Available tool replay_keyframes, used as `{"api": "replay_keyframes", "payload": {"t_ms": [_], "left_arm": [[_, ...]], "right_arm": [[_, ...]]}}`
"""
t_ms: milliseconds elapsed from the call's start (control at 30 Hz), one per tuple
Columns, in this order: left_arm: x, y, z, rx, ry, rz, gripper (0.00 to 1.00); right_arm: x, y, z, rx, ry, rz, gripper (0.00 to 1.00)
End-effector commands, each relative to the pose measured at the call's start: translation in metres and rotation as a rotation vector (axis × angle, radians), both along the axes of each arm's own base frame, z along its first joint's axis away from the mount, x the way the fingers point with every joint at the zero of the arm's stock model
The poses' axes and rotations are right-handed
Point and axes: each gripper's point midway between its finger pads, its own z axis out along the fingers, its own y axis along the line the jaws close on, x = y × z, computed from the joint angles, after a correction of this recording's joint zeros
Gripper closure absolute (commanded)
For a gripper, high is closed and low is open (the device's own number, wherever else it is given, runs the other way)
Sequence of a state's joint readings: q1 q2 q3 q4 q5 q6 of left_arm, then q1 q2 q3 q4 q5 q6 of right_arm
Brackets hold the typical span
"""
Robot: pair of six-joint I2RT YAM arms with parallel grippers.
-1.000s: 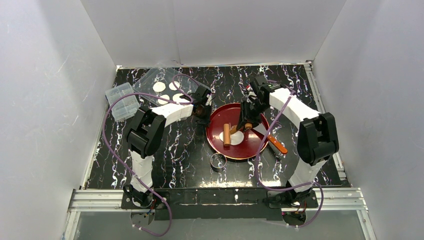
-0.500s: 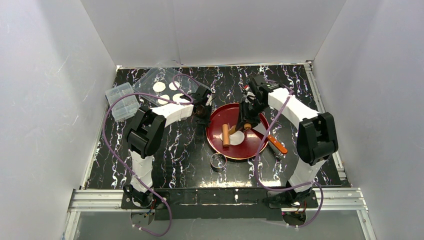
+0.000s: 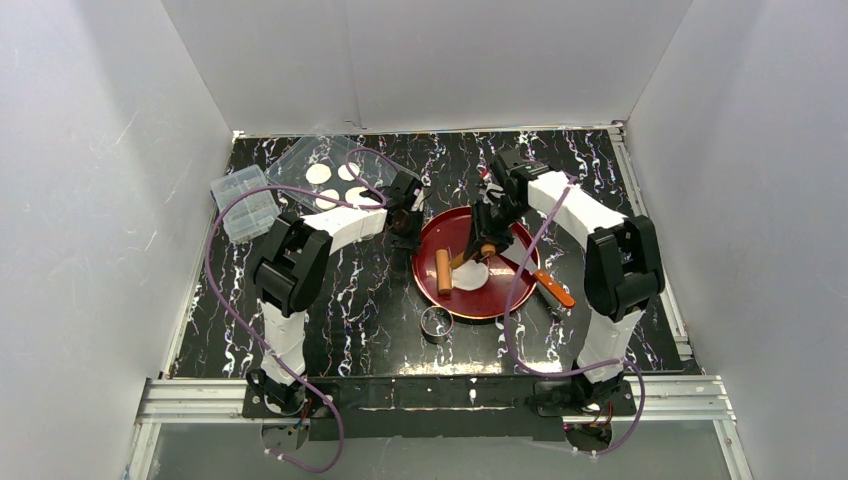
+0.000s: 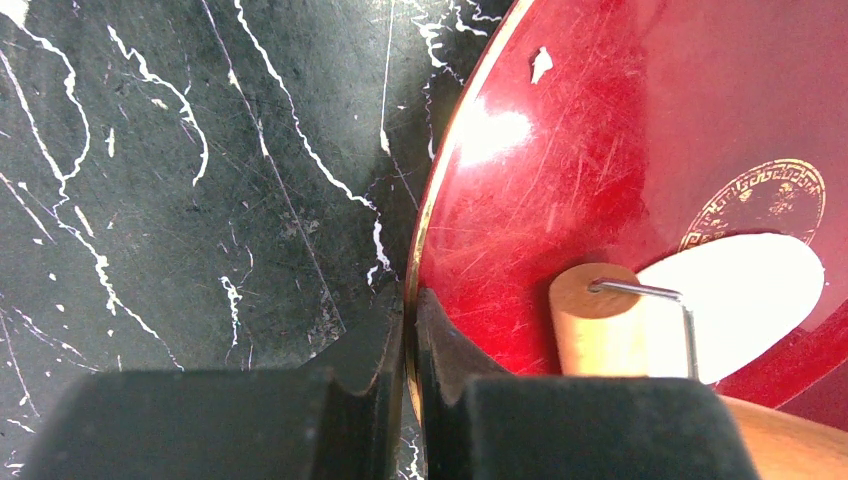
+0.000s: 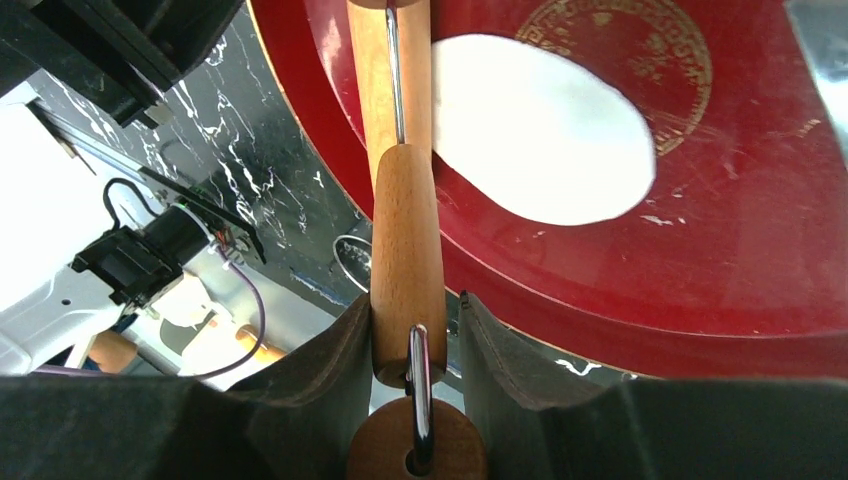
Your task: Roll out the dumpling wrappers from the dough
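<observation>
1. Right tool (image 5: 410,330): clamps the rolling pin (image 5: 400,180) by its wooden handle, part-open around it. Left tool (image 4: 408,320): pinches shut on the rim of the red plate (image 4: 560,150).
2. White walls (image 3: 90,150): hem in the dark marbled worktop (image 3: 350,300).
3. Dough (image 5: 540,130): lies flattened on the glossy plate against the pin; likely soft, light, tearable; wants pressing, not pinching.
4. Dumpling wrappers (image 3: 320,173): rest far left on a clear lid (image 3: 300,158).

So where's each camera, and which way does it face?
Top external: high behind, facing down on both arms and the round red plate.
Left wrist: on the arm, facing the plate's rim; left end effector shows.
Right wrist: on the arm, facing the wooden roller; right end effector shows.
Wrist views share the flat white dough.
</observation>
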State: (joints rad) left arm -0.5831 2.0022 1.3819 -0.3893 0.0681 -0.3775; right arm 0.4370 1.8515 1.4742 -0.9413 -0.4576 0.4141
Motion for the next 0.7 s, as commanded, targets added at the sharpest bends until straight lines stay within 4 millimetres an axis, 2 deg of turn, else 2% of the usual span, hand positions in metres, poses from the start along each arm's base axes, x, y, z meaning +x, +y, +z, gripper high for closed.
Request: {"api": "replay_keyframes", "payload": {"t_ms": [0, 133, 233, 333, 500, 567, 667], "left_arm": [[-0.028, 0.029, -0.022, 0.147, 0.074, -0.039, 1.0], [-0.028, 0.029, -0.023, 0.15, 0.078, -0.04, 1.0], [-0.028, 0.029, -0.024, 0.151, 0.079, -0.04, 1.0], [-0.028, 0.029, -0.023, 0.149, 0.076, -0.039, 1.0], [-0.028, 0.029, -0.022, 0.149, 0.072, -0.041, 1.0], [-0.028, 0.029, -0.022, 0.15, 0.072, -0.04, 1.0], [-0.028, 0.03, -0.021, 0.151, 0.07, -0.041, 1.0]], "right_arm": [[-0.009, -0.049, -0.009, -0.128, 0.022, -0.043, 0.99], [-0.024, -0.076, -0.011, -0.185, 0.046, -0.041, 0.99], [-0.027, -0.081, -0.013, -0.194, 0.045, -0.057, 0.99], [-0.022, -0.068, -0.02, -0.171, 0.055, -0.072, 0.99], [-0.016, -0.02, -0.029, -0.139, 0.061, -0.005, 0.99], [-0.014, -0.007, -0.03, -0.117, 0.062, 0.023, 0.99], [-0.01, -0.016, -0.025, -0.157, 0.037, 0.034, 0.99]]}}
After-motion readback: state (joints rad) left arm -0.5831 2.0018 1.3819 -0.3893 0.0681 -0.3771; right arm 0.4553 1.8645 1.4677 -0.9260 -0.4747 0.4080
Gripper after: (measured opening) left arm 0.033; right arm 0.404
